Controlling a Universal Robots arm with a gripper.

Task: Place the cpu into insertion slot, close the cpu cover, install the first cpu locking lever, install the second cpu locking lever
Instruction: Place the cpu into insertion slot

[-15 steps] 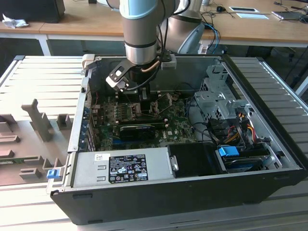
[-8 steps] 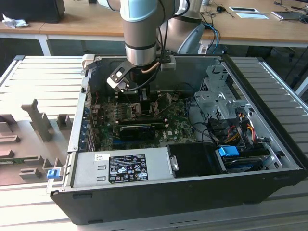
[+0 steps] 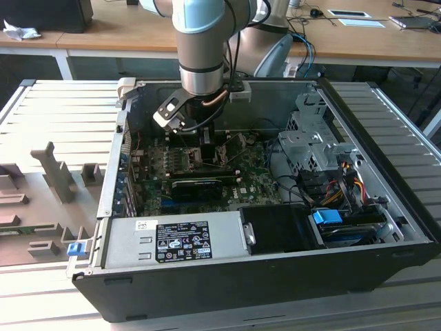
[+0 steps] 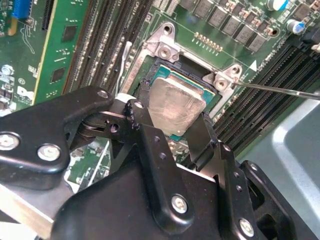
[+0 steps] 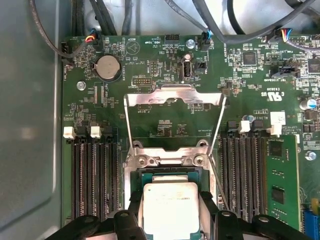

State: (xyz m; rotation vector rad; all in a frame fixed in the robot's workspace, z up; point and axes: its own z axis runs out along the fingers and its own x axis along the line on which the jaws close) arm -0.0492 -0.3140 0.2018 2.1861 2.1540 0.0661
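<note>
With our gripper (image 4: 172, 121) clamped on the cpu (image 4: 176, 102), we want it level and square with the insertion slot (image 4: 192, 70) directly beneath.

In the second wrist view my fingers (image 4: 150, 135) hid two sides of the chip (image 4: 175, 107), which hid most of the socket (image 4: 176, 68). In the first wrist view the picture's edge cut off the chip and my fingers.

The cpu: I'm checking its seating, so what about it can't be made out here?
Second wrist view: the cpu hides the insertion slot contacts beneath it.
First wrist view: the gripper and picture edge cut off one cpu side.
Exterior view: the arm blocks the insertion slot.
</note>
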